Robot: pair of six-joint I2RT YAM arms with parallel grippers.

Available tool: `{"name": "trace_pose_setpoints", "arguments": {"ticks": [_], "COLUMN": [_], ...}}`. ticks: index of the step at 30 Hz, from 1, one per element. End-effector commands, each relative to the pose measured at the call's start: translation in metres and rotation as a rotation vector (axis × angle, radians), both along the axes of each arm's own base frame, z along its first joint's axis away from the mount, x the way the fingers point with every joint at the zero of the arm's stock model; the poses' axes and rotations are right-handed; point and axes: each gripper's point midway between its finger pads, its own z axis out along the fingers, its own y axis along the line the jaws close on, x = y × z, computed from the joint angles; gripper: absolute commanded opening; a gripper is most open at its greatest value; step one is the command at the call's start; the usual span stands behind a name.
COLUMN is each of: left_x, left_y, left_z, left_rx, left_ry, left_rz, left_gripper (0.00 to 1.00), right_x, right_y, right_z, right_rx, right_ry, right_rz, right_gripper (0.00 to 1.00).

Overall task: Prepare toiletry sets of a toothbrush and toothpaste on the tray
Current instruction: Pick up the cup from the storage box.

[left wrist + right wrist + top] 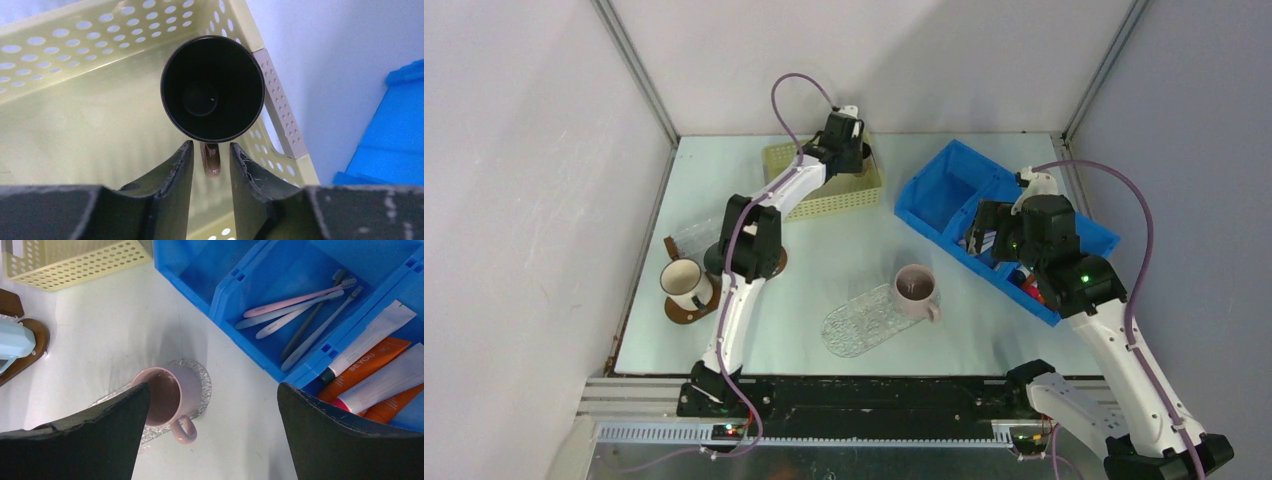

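Reaching into basket (75,45), left pincer (211,146) astride handle (210,164) of black mug (212,90)

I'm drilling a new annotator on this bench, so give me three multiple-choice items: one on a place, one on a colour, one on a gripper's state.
1. Where does the pink mug stand? A) on the glass tray B) in the yellow basket C) on the brown coaster
2. What colour is the bin holding the toothbrushes? A) yellow B) white C) blue
3. How is the right gripper? A) shut on nothing B) wide open, empty C) shut on the pink mug
Key: 1 A, patterned glass shows under the mug; 2 C, its walls are blue; 3 B, its fingers stand far apart with nothing between.
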Motion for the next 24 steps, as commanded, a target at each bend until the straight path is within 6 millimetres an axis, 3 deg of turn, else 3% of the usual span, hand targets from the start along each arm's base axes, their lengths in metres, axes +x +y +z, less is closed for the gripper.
{"name": "trace_pose_setpoints", "arguments": {"ticks": [1,4,10,13,15,20,24], "left_x": [0.010,0.006,-0.004,-0.010,-0.014,-0.024,-0.039], "left_y": [0.001,0.004,0.013,0.019,0.022,0.031,0.040], "left_z": [0.015,0.011,0.003,0.000,0.005,0.034,0.041], "left_rx": [-0.067,-0.070,-0.039,-0.017,-0.006,0.002,0.025], "left_ry": [-0.005,0.026,0.064,0.079,0.070,0.018,0.025], "left_rz": [0.040,0.061,0.080,0.087,0.084,0.078,0.076], "left_gripper": [0.35,0.27,0.24,0.07,0.01,0.00,0.00], "right_x": [-0.001,0.001,0.002,0.002,0.002,0.000,-0.002], "right_y": [-0.001,-0.003,-0.003,-0.001,0.000,0.000,0.000], "right_z": [0.002,0.002,-0.001,-0.002,-0.003,-0.002,-0.001], "right_rx": [0.013,0.017,0.022,0.028,0.032,0.036,0.041], "right_ry": [-0.005,-0.007,0.004,0.008,0.010,0.004,0.001], "right_rz": [-0.005,-0.011,-0.009,-0.001,0.001,0.005,0.006], "right_gripper": [0.99,0.99,0.99,1.00,0.99,0.99,0.99]}}
